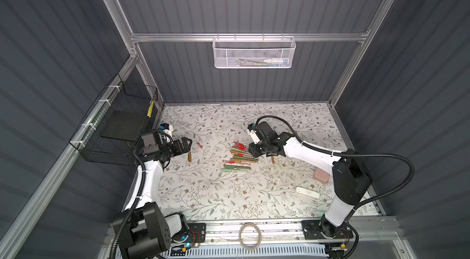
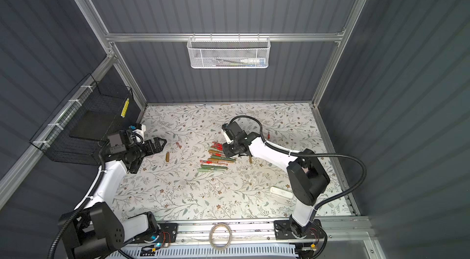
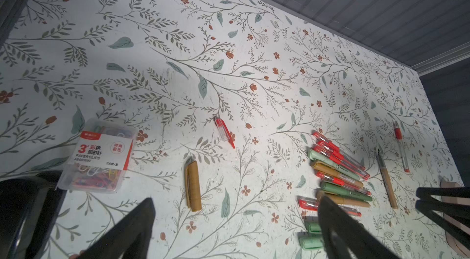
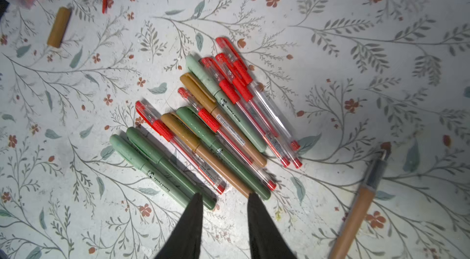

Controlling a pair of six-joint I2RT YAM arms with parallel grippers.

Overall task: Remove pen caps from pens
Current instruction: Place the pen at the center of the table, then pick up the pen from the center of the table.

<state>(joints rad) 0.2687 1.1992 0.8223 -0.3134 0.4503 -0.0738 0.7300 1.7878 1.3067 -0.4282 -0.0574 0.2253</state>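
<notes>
Near the middle of the bench (image 1: 203, 194), the pens (image 1: 237, 157) lie bunched side by side with their caps on, each running roughly from 9 to 3 o'clock in both top views. They are clear ones with red grips, olive and pale green ones, and two mustard ones.

My right hand (image 1: 251, 154) hangs at the 3 o'clock end of that bunch. From the right wrist I see its fingers (image 4: 193, 219) a little apart with nothing between them. Their tips are right at the barrel ends of a green pen and a mustard one; whether they touch I cannot tell.

My left hand (image 1: 188, 142) is out at 9 o'clock from the bunch, well apart from it, spread wide and empty, pointing toward 3 o'clock. Just beside its tips at 4 o'clock lies a loose red cap (image 1: 199, 145), and at 6 o'clock a loose mustard cap (image 1: 189, 157). A paper-clip box (image 3: 99, 156) shows close to this hand in the left wrist view.

At 3 o'clock of the bunch, partly under my right arm, a mustard pen (image 4: 356, 207) lies alone with its tip bare. A lone clear pen (image 3: 401, 148) lies beyond it. A pink case (image 1: 321, 176) and a white case (image 1: 307, 192) lie at 4 o'clock from the bunch, near my right arm.
</notes>
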